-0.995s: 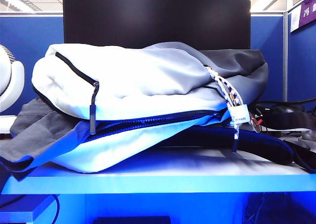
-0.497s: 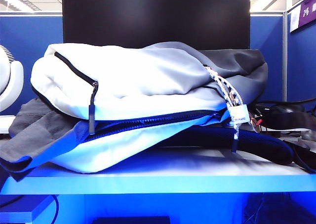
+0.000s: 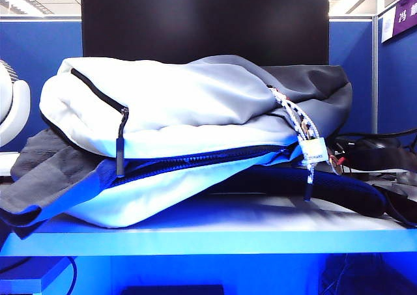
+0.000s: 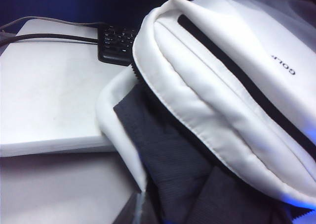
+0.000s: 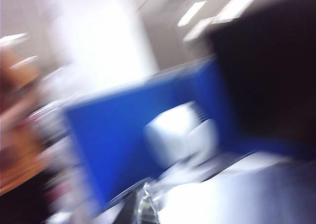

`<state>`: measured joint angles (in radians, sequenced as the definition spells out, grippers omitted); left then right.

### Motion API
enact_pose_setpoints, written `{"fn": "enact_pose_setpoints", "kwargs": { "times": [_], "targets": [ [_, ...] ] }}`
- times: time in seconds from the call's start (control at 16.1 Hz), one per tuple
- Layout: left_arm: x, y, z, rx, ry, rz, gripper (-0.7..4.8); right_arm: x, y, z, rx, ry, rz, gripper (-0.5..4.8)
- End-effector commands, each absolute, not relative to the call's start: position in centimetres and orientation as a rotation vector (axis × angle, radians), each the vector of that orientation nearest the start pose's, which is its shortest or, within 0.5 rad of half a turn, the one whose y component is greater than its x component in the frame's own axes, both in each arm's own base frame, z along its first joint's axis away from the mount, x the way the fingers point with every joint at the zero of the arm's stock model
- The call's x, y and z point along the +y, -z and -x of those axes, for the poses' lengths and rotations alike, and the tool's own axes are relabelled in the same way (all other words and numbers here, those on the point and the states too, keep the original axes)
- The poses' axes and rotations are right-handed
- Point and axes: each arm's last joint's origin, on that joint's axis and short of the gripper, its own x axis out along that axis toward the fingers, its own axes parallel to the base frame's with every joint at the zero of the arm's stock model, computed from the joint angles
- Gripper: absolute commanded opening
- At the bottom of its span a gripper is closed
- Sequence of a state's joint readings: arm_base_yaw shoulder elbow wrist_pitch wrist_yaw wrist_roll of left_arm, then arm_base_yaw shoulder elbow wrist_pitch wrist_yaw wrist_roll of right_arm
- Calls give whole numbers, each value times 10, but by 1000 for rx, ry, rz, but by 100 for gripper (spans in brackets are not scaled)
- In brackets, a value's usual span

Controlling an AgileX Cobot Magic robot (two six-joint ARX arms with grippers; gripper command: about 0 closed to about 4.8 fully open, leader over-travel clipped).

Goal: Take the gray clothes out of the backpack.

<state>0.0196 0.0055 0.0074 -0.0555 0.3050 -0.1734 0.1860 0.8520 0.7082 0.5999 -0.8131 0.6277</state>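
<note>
The backpack (image 3: 176,119) is seen lying on its side across the middle of the surface (image 3: 215,233) in the exterior view, its main zipper parted. The gray clothes (image 3: 49,174) are seen spilling from its opening at lower left. Each gripper's tips are shown at the bottom of its own wrist view; both are recorded as fully closed, with nothing seen held. The right wrist view is blurred.

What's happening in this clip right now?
Nothing is being handled yet. The backpack lies on its side on the table, its zipper open, with the gray clothes spilling from the opening. Each gripper's tips show at the bottom of its own wrist view; both are shut. The right wrist view is motion-blurred and aimed across the room.
</note>
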Motion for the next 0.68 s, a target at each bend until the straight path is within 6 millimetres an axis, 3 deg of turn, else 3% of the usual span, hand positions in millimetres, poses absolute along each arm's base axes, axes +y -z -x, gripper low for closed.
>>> {"fn": "enact_pose_setpoints", "kwargs": {
  "times": [0.06,0.19,0.25,0.31,0.37,0.44,0.5,0.62,0.68],
  "targets": [
    [-7,-163,-96,55,289,176,-3,104,-366,-205,-10,-1262,-429,0],
    [-7,-162,-96,56,286,176,-3,163,-349,-228,102,-1388,-410,5],
    [-7,-163,-96,55,285,176,-3,185,-336,-233,131,-1392,-391,52],
    [-7,-162,-96,55,284,176,-3,203,-322,-235,146,-1361,-368,174],
    [-7,-163,-96,55,285,176,-3,216,-311,-235,141,-1340,-323,285],
    [-7,-163,-96,55,285,176,-3,229,-301,-234,141,-1323,-274,319],
    [-7,-163,-96,55,285,176,-3,238,-292,-232,145,-1289,-228,322],
    [-7,-163,-96,55,285,177,-3,259,-272,-223,104,-1123,13,447],
    [-7,-162,-96,56,285,177,-3,265,-267,-217,75,-1057,144,475]
  ]
}}
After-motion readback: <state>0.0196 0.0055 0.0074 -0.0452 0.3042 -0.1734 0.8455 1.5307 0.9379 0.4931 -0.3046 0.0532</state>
